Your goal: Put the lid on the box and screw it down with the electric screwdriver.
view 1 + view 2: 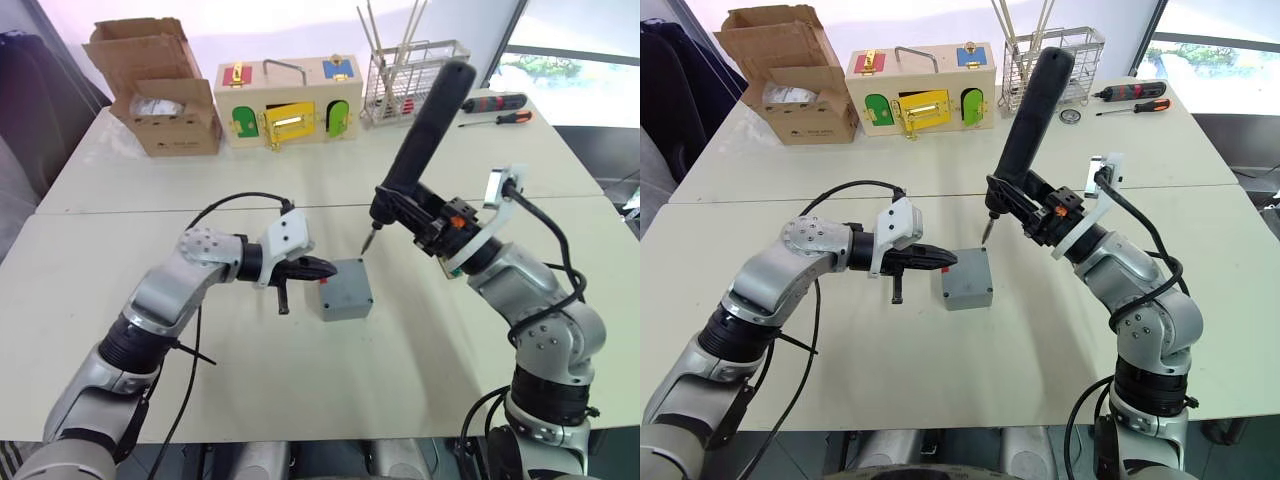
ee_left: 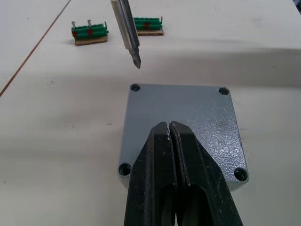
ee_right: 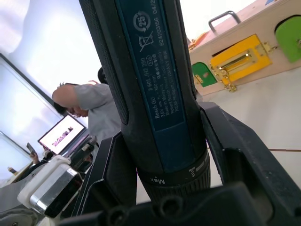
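At the centre of the frame, on the pale surface, sits the box with the lid already lying flat on top of it, its four corner screw holes showing. My left arm reaches in from the lower left, elbow bent, forearm running level toward the box. My left tool has its two black fingers pressed together with nothing between them, tips over the left edge of the lid; whether they touch it I cannot tell. My right arm rises from the lower right, bent sharply at the elbow, wrist turned inward. My right tool is clamped around the electric screwdriver, which leans with its thick black body up toward the upper centre of the frame and its thin bit pointing down just above the lid's far corner, apart from it. Along the top of the frame stand a cardboard box, a wooden latch box and a wire rack.
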Motion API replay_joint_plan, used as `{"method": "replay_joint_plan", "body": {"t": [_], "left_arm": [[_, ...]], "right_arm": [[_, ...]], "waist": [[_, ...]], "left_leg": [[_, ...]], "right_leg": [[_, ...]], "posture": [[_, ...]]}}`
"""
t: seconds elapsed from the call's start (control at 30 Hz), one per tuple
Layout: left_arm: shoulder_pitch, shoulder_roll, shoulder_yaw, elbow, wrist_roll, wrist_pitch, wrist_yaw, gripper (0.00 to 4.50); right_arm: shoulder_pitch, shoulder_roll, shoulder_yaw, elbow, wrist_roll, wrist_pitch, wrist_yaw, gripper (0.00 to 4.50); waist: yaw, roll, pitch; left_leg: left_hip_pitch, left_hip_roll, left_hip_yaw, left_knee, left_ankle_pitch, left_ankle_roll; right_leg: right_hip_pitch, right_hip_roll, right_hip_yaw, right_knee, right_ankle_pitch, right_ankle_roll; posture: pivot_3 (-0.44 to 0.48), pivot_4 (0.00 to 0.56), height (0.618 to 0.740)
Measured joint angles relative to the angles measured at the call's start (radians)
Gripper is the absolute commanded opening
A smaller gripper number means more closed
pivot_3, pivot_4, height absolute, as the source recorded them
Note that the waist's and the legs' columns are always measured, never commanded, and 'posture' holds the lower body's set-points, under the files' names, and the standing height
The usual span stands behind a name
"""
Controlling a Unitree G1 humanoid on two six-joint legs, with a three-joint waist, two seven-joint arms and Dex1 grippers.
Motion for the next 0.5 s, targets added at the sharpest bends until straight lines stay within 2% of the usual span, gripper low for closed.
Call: {"method": "replay_joint_plan", "body": {"t": [0.27,0.5], "left_arm": [[0.014,-0.017,-0.03,0.026,0.048,-0.042,-0.003,0.0],[0.013,-0.021,-0.029,0.035,0.048,-0.049,-0.007,0.0]], "right_arm": [[0.034,-0.034,0.076,0.033,-0.056,-0.087,0.027,1.81],[0.046,-0.04,0.088,0.064,-0.091,-0.148,0.037,1.81]], "waist": [[0.001,0.0,0.0],[0.001,0.0,0.0]], "left_leg": [[0.0,0.0,0.0,0.0,0.0,0.0],[0.0,0.0,0.0,0.0,0.0,0.0]], "right_leg": [[0.0,0.0,0.0,-0.001,0.0,0.0],[0.0,0.0,0.0,-0.001,0.0,0.0]], "posture": [[0.0,0.15,0.73],[0.0,0.15,0.73]]}}
